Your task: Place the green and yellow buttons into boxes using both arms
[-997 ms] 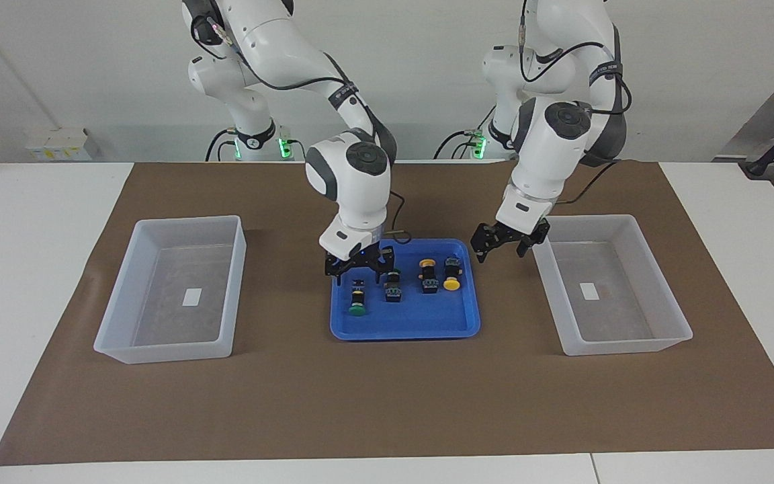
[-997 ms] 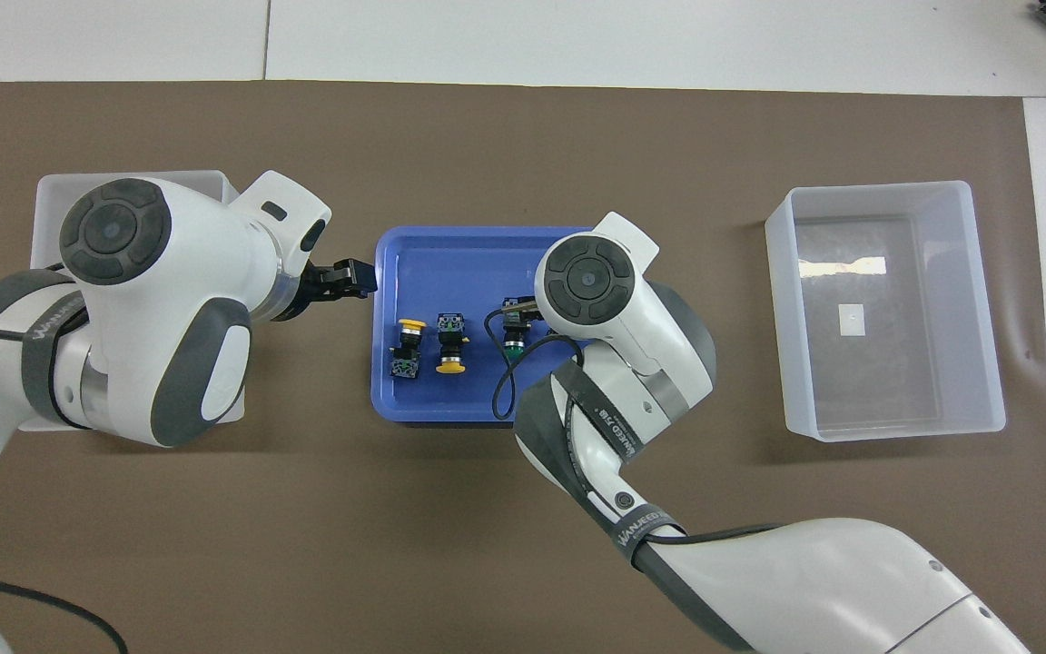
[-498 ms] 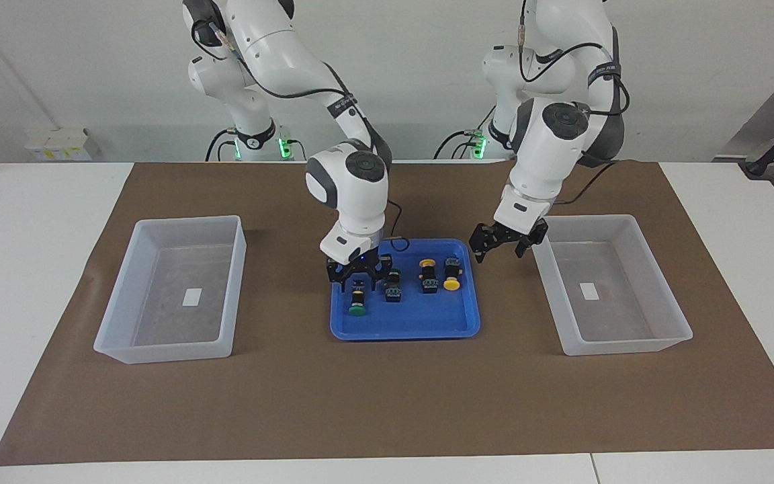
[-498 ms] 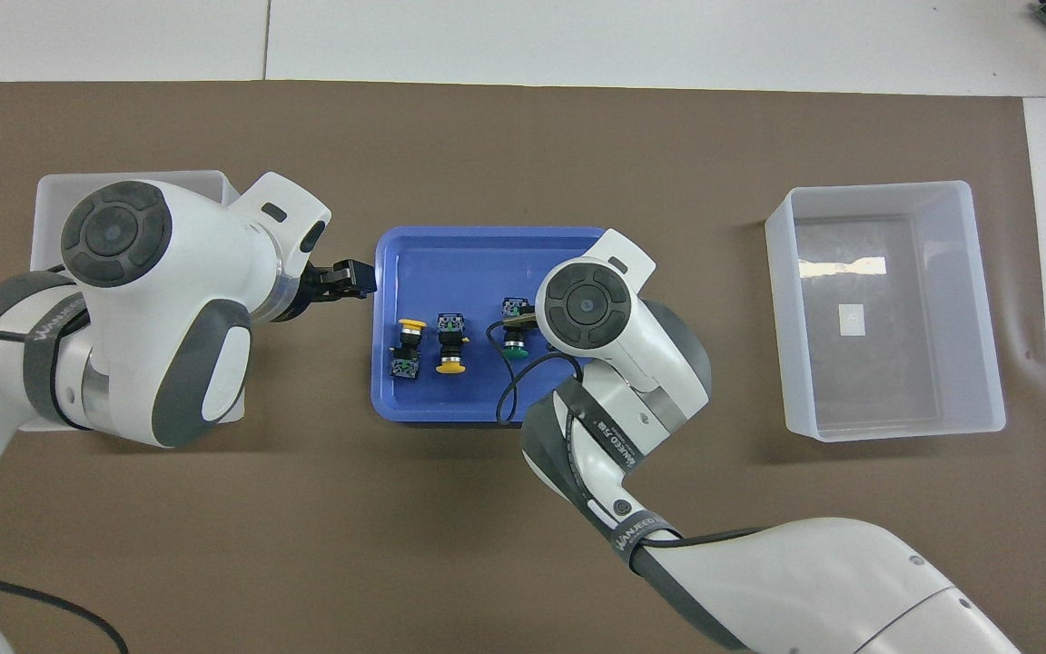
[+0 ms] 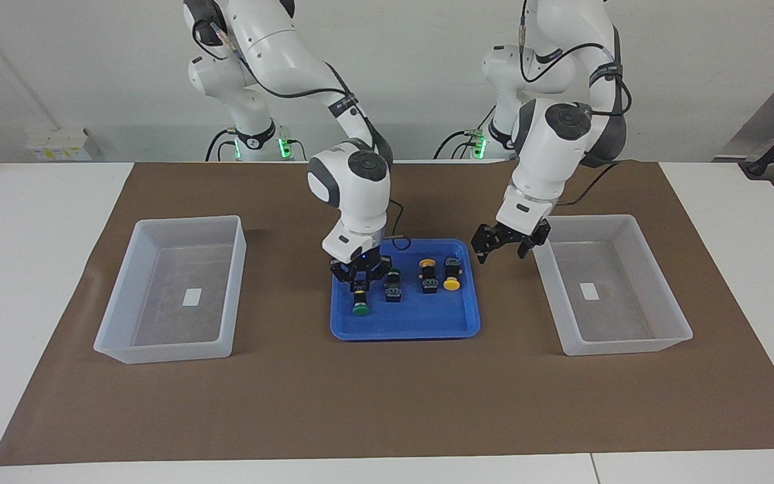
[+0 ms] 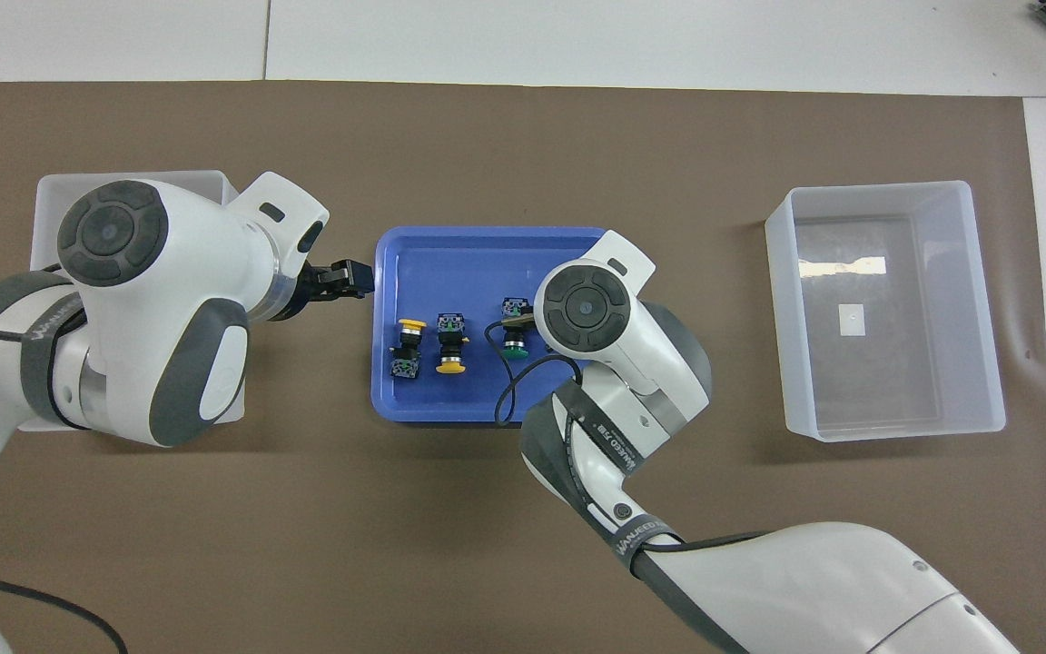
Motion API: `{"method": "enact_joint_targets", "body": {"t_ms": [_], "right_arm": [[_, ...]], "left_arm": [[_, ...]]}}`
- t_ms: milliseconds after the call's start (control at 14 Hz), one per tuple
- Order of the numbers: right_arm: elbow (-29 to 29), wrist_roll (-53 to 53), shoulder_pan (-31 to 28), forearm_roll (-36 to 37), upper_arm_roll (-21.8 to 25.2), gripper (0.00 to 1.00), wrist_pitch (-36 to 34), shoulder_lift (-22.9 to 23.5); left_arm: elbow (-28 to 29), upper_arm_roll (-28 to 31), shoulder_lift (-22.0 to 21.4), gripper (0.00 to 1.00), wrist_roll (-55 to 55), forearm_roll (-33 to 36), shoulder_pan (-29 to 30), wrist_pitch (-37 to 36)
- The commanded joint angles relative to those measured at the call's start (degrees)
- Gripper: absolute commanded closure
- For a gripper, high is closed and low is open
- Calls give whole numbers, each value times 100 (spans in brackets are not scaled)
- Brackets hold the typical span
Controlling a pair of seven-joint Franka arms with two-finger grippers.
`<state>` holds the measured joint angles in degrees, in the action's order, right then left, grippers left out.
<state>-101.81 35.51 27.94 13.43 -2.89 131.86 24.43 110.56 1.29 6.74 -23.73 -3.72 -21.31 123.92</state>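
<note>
**A:** What are the jaws doing?

**B:** The right gripper [image 5: 360,279] is down in the shallow blue plastic tray [image 5: 406,327], its black fingertips drawn together on the black body of the green-capped push-button [image 5: 359,300]. The round green cap pokes out just below the fingertips, toward the table's front edge. Just beside the jaws, toward the left arm's end, lies a second green-capped button [image 5: 393,285], then two yellow-capped buttons [image 5: 439,275], all in the tray.

**B:** The left gripper [image 5: 509,245] waits with its jaws apart, hanging over the tray's edge and the rim of a clear plastic box [image 5: 612,339].

**A:** Where should the gripped button go?

**B:** Probably the other clear plastic box [image 5: 170,349], well apart from the jaws at the right arm's end; it looks empty.

**A:** How to do it well?

**B:** I'd lift straight up first, so the neighbouring button isn't knocked, clear the tray wall, then carry it over the box and let go low.
</note>
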Motion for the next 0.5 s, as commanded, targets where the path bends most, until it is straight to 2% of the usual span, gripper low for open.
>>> {"method": "enact_joint_targets", "body": {"t_ms": [0, 427], "right_arm": [[-120, 140, -226, 151, -28, 100, -247, -551], [-269, -281, -920, 72, -37, 100, -1021, -1466]], "left_arm": [[203, 29, -138, 0, 141, -76, -5, 133], [185, 29, -85, 0, 114, -67, -251, 369]]}}
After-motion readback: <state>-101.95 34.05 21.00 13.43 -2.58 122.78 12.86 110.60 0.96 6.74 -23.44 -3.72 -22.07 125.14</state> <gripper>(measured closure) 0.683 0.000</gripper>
